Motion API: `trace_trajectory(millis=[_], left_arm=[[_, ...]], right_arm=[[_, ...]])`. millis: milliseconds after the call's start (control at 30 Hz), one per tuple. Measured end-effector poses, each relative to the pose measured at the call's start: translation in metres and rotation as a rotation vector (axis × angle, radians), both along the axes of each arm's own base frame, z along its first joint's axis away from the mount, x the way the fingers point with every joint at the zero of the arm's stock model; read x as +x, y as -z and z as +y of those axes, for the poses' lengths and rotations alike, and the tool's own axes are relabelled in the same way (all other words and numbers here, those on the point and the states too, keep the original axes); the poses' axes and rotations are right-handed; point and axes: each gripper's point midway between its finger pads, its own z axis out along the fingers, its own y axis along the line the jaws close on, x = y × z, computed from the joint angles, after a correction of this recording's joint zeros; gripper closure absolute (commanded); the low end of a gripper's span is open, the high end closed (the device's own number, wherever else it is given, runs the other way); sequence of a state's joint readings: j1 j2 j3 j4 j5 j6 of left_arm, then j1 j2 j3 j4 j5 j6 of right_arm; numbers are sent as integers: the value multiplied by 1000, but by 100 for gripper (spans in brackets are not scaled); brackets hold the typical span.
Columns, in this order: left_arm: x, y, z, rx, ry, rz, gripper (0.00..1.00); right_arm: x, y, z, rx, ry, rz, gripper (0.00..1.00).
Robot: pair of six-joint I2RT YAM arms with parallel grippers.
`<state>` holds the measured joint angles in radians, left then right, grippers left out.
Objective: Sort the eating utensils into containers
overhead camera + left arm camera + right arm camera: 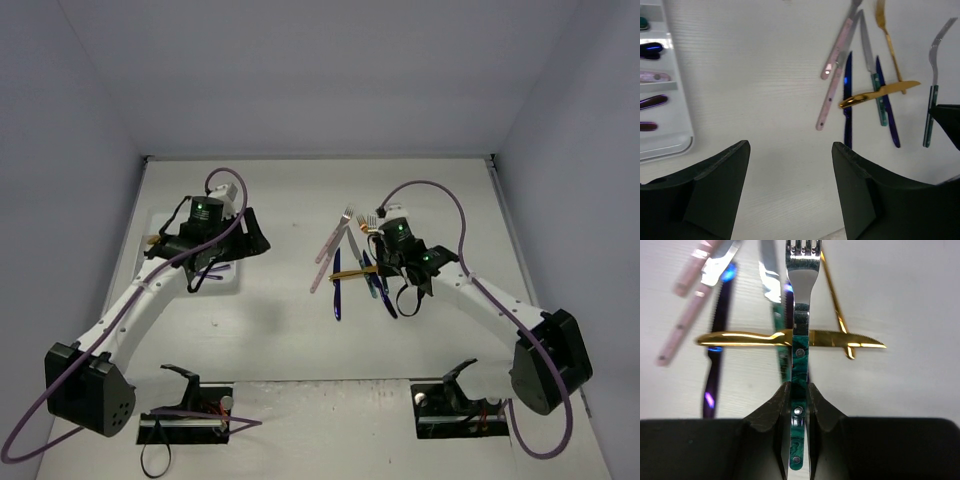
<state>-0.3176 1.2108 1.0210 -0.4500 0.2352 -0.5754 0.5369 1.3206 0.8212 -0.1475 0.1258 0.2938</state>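
Observation:
My right gripper is shut on the teal handle of a silver fork, tines pointing away, held over a gold knife that lies crosswise. Around it on the table lie a gold fork, a dark blue knife, pink-handled pieces and a teal-handled knife. My left gripper is open and empty over bare table, between the white cutlery tray and the loose pile. The tray holds several utensils in its compartments. In the top view the right gripper is at the pile and the left gripper is beside the tray.
The white table is walled in at the back and both sides. The loose utensils overlap one another in the middle right. Two black fixtures stand at the near edge by the arm bases.

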Motion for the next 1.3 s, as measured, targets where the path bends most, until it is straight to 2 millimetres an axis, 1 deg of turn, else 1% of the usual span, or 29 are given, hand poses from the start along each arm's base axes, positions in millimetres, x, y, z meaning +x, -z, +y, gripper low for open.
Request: trace_trajectory(millis=[167,233,333,433,500,633,800,867,967,1067,1100,1133,1167,1233,1300], left_arm=[[-4,-26,-36,-135,55,-52,37],[-3,-39,-51,-196,70,-77,37],[-1,-57,-74,-286,86,-116,37],[1,-70,-98,-362,110,-147,37],[2,-73,-112,-396,125,-152,37],[2,-66,-138,-425,150,-123,37],[1,-57,-158,-431,158,-93,39],[0,-54,-163,-434,160,-84,49],[0,-51,-168,-441,154,-72,73],[2,-52,-172,-459,146,-65,93],[2,-53,-173,-464,141,-66,98],[3,-56,-174,-475,141,-69,100],[3,-58,-175,-481,142,-74,100],[4,-60,-176,-487,138,-80,100],[5,-61,-176,-489,130,-82,100]], right_arm=[[4,-62,42,96,-109,-143,100],[2,-82,56,129,-149,-180,100],[-3,-103,78,169,-214,-218,100],[-12,-115,97,198,-275,-235,100],[-18,-119,107,215,-309,-241,100],[-25,-120,117,228,-343,-238,100],[-25,-126,119,239,-345,-249,100],[-24,-129,120,245,-344,-255,100],[-23,-131,122,255,-341,-260,100],[-22,-132,124,263,-339,-260,100],[-22,-132,124,264,-339,-260,100],[-22,-131,125,265,-338,-258,100],[-21,-131,125,265,-337,-258,99],[-20,-131,126,266,-336,-260,92],[-20,-132,127,270,-336,-264,75]])
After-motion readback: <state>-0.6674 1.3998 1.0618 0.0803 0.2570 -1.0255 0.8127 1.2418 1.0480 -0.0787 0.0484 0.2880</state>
